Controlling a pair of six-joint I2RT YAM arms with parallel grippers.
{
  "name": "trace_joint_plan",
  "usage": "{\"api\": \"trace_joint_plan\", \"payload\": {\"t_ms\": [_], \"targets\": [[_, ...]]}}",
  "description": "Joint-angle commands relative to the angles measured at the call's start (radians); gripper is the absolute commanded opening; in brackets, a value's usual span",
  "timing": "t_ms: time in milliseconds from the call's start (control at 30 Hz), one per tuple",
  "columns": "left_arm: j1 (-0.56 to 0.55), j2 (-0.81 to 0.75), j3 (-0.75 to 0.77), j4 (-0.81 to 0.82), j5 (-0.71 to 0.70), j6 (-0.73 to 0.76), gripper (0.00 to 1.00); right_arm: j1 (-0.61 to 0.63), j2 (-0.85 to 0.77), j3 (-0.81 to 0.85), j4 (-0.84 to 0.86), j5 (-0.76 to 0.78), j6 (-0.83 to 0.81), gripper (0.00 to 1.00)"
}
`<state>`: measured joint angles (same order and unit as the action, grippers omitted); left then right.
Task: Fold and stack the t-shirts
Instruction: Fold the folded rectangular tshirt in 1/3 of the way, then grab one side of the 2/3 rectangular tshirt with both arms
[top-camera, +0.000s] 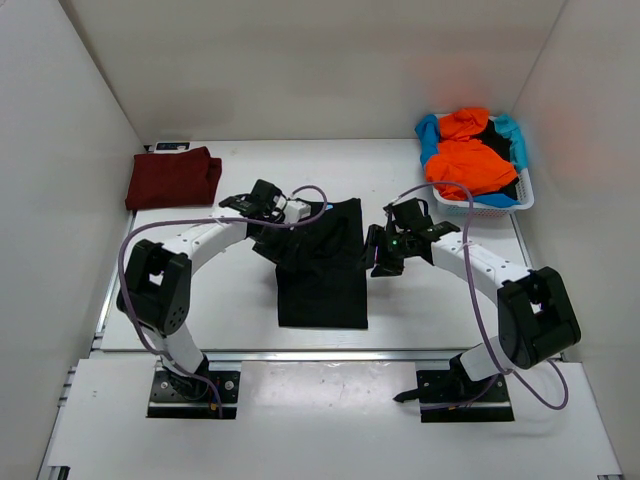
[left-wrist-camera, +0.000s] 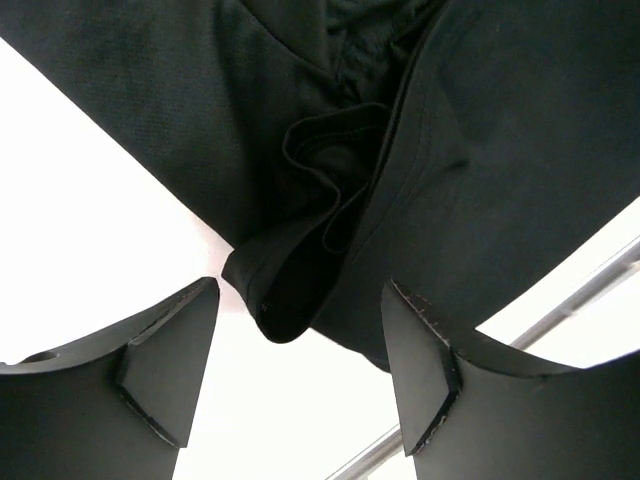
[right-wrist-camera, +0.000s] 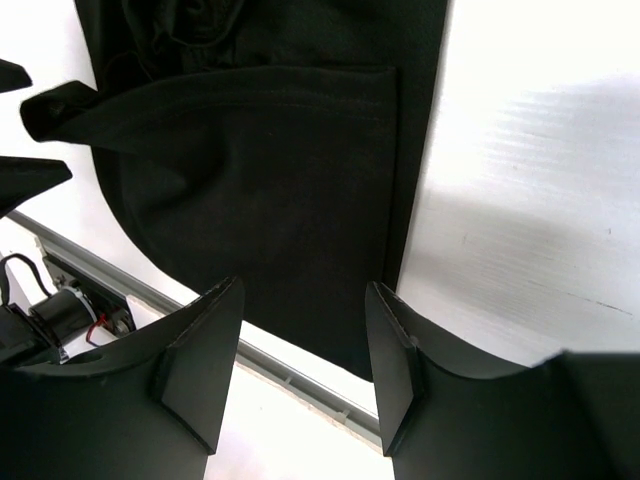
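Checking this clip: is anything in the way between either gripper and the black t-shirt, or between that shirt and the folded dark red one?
Nothing visible. The left gripper and right gripper hover open at the black t-shirt, and only bare table, under the left arm, lies between it and the dark red t-shirt.

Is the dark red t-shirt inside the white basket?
No, the dark red t-shirt lies at far left, well apart from the white basket at far right.

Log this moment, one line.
left gripper: open, over black t-shirt bunched fold | right gripper: open, at its edge | dark red t-shirt: folded
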<state>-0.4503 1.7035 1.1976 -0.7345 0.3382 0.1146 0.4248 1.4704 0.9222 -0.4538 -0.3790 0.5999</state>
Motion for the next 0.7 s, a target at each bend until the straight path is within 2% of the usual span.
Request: {"api": "trace_joint_plan", "payload": {"t_ms": [0,67,200,233,433,567,667], "targets": [[-0.039,-0.051,0.025,-0.040,-0.062,0.114,0.76,0.008,-0.013,-0.019,0.033,-0.014,0.008,0.49],[-0.057,-0.036,0.023,-0.017,-0.106,0.135,0.72,0.002,-0.027,-0.035,0.038,-0.015,0.012,0.49],[-0.073,0.024,0.054,-0.052,-0.120,0.177,0.54,0.005,-0.033,-0.042,0.046,-0.018,0.029,0.49],[-0.079,0.024,0.062,-0.054,-0.120,0.181,0.54,0.008,-0.038,-0.046,0.047,-0.015,0.023,0.49],[-0.094,0.054,0.114,-0.029,-0.154,0.192,0.21,-0.003,-0.065,-0.075,0.067,-0.017,0.037,0.48],[-0.103,0.074,0.187,-0.034,-0.116,0.227,0.14,0.009,-0.058,-0.069,0.060,-0.015,0.044,0.49],[-0.082,0.104,0.255,-0.084,-0.006,0.258,0.13,0.011,-0.050,-0.065,0.063,-0.015,0.046,0.49]]}}
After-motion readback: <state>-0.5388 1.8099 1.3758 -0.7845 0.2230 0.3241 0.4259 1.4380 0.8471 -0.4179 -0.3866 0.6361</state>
